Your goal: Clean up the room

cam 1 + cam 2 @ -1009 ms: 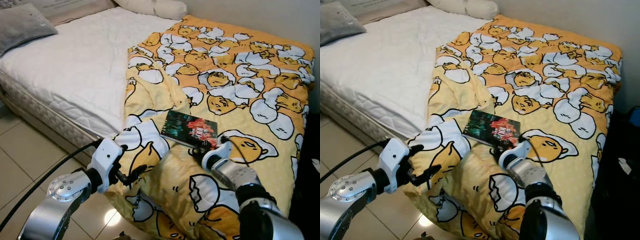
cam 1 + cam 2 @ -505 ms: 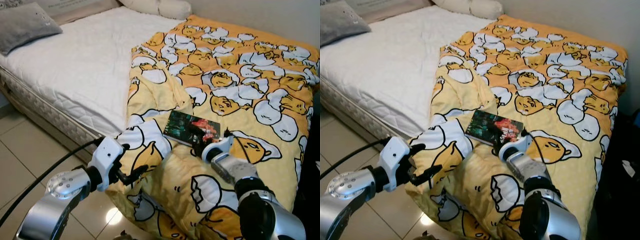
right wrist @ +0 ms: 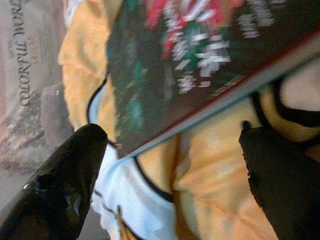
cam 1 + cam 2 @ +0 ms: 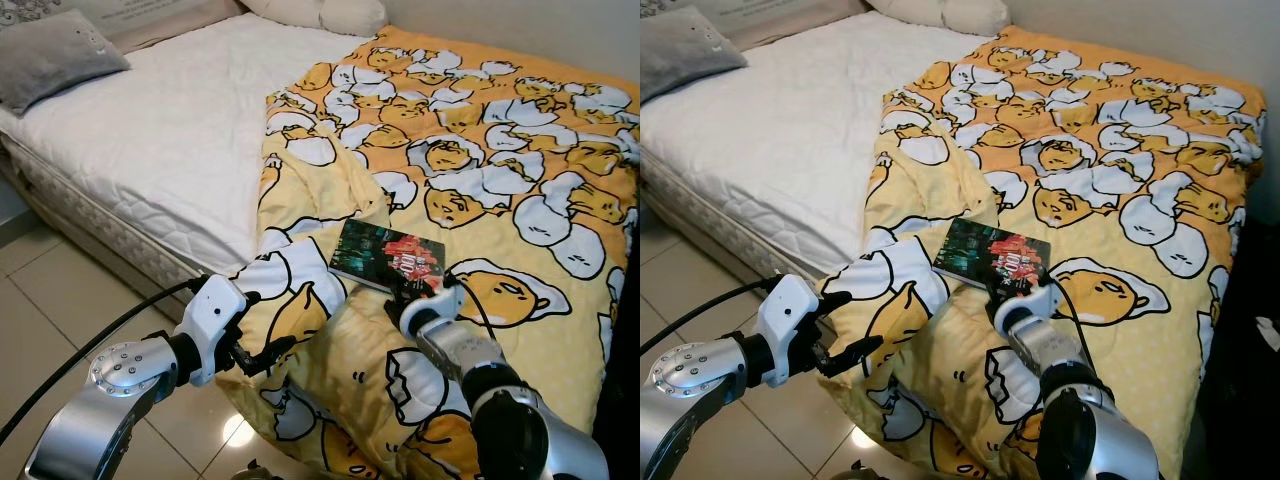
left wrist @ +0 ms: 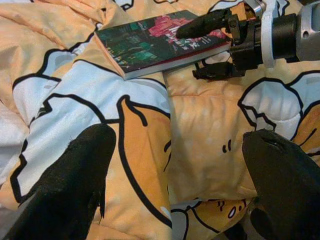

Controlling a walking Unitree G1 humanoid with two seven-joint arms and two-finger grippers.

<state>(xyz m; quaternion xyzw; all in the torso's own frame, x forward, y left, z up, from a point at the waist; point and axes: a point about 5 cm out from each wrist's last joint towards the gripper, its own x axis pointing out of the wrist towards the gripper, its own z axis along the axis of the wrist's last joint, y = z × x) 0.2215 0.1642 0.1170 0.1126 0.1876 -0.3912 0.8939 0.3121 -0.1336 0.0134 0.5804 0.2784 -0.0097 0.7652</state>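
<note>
A dark book (image 4: 385, 257) with a red and green cover lies flat on the yellow egg-print blanket (image 4: 500, 170). My right gripper (image 4: 406, 291) is open at the book's near corner. In the left wrist view one of its fingers (image 5: 200, 22) lies over the cover and the other rests on the blanket below the edge. The right wrist view shows the book (image 3: 200, 65) between its spread fingers. My left gripper (image 4: 268, 322) hangs open beside the blanket's fold at the bed's near edge, holding nothing.
The bare white mattress (image 4: 170, 130) takes up the left of the bed, with a grey pillow (image 4: 60, 65) and a white pillow (image 4: 320, 12) at its head. Tiled floor (image 4: 60, 300) lies in front. Something dark (image 4: 1250, 330) stands to the right of the bed.
The head view has drifted slightly. My right gripper has stayed at the book's near corner with only small shifts. The left arm has barely moved.
</note>
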